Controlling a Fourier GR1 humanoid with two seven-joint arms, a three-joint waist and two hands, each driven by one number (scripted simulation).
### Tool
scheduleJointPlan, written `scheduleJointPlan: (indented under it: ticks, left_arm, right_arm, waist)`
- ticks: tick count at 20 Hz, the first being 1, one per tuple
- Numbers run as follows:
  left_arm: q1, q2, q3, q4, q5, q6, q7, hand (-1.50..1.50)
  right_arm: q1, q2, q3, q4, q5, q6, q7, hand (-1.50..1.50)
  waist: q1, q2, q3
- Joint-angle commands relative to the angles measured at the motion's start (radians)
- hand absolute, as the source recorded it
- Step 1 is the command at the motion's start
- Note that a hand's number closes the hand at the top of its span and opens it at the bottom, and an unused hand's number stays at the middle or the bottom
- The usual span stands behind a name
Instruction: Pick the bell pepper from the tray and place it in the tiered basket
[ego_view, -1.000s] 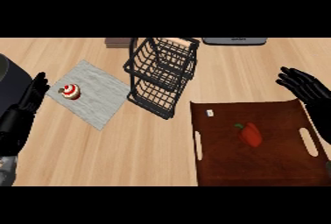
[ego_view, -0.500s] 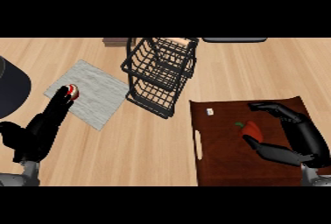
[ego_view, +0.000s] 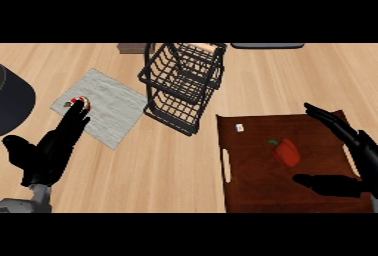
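Bell pepper (ego_view: 287, 152) lies between the right hand's (ego_view: 353, 165) spread fingers and thumb, ungrasped; closing off-centre could roll it away.

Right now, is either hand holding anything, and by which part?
Nothing is held. The right hand is open beside the red bell pepper on the brown tray, not touching it. The left hand is open too.

Kitchen: wooden counter (ego_view: 170, 160), wire tiered basket (ego_view: 181, 85), brown tray (ego_view: 251, 190) (bell pepper (ego_view: 286, 151) on it)
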Motion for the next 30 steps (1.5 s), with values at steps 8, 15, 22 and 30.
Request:
scheduleJointPlan:
  ticks: [8,15,22,30]
  left_arm:
    - [0.012,-0.002,0.013,-0.018,0.019,-0.023,0.020,0.00]
    - [-0.045,-0.028,0.057,0.054,-0.018,-0.065,0.016,0.00]
    - [-0.017,-0.059,0.063,0.016,-0.057,-0.071,0.034,0.00]
    - [-0.004,-0.075,0.104,-0.086,-0.079,-0.068,0.133,0.00]
  right_arm:
    - [0.006,-0.331,0.174,-0.247,0.296,0.328,0.410,-1.50]
    - [-0.024,-0.172,0.219,-0.371,0.346,0.436,0.653,-1.50]
    - [-0.033,-0.024,0.308,-0.169,0.556,0.349,0.646,-1.50]
    - [-0.047,0.034,0.246,0.084,0.667,0.221,0.463,-1.50]
  waist:
    - [0.022,0.003,-0.002]
    - [0.012,0.005,0.002]
    - [0.014,0.006,0.002]
    - [0.014,0.005,0.003]
